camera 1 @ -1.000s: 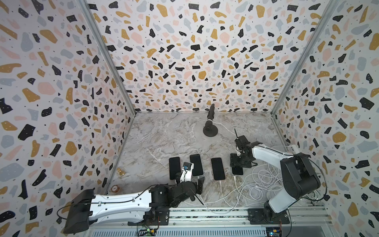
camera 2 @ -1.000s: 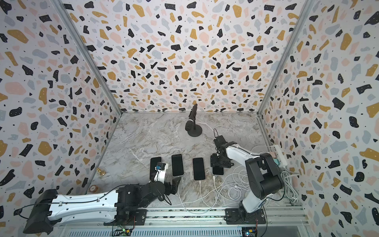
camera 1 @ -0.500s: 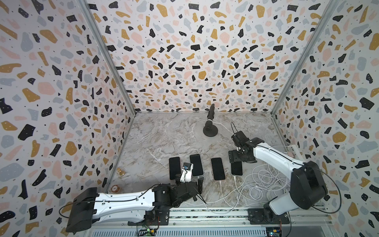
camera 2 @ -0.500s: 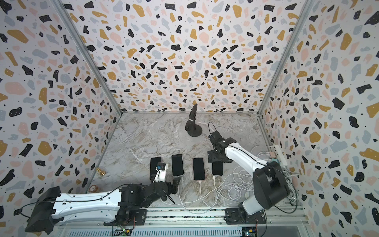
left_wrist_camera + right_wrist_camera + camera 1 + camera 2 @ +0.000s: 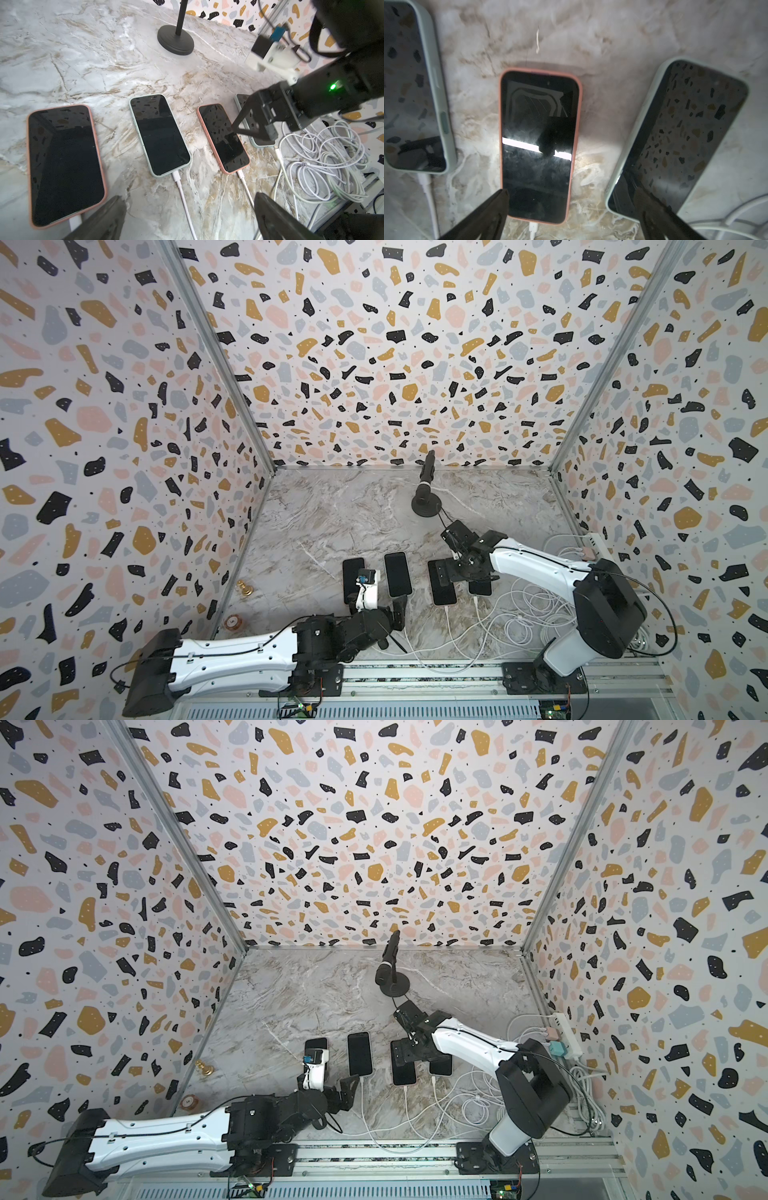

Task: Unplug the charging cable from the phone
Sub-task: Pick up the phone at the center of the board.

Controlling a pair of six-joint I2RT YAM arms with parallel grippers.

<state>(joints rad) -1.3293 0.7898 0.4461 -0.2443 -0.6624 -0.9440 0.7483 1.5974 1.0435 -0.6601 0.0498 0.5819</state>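
Four phones: lying screen-up in a row on the counter point(image 5: 332, 522): first phone point(image 5: 66, 164) pink-cased, second phone point(image 5: 159, 135) pale green, third phone point(image 5: 539, 124) pink, fourth phone point(image 5: 685, 133) pale green.
Four white cables point(image 5: 176, 177): each seemingly sitting plugged into a phone's near end.
Just changing: the right arm point(image 5: 536, 564) is stretching out from a folded pose, carrying the right tool point(image 5: 572, 192) off the fourth phone toward the third.
Right tool: gaping wide, gripping nothing, hovering above the third phone.
Left tool point(image 5: 189, 197): spreading wide too, empty, waiting well above the first two plugs.
Meaning: probably lining up on the third phone's charging cable point(image 5: 533, 227), which is still plugged in.
Others: one black stand point(image 5: 426, 506), one power strip point(image 5: 567, 1036), one gold pawn-like piece point(image 5: 243, 588), one round chip point(image 5: 233, 622).
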